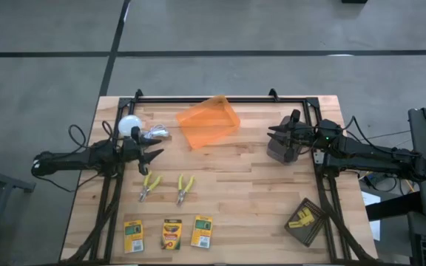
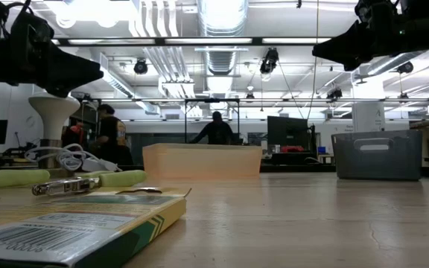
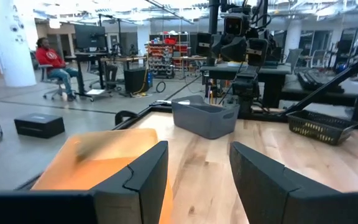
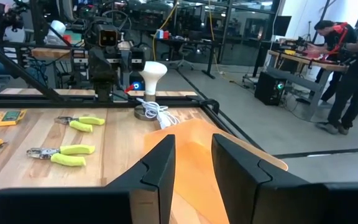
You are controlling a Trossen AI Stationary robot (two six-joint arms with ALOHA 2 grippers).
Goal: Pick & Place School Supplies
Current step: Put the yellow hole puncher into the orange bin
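Note:
Three yellow-and-green crayon boxes lie flat in a row near the table's near edge. Two yellow-handled pliers lie just beyond them and also show in the right wrist view. Tiny yellow blocks sit in a black tray at the near right. My left gripper hovers open above the table, left of the pliers and near the white lamp. Its fingers point toward the right side. My right gripper hovers open over the right half, with its fingers pointing left. Neither touches anything.
A translucent orange bin rests at the far centre. A grey bin stands under my right arm. A white flared lamp with a cable is at the far left. Black frame rails run along the table's edges. People are in the room beyond.

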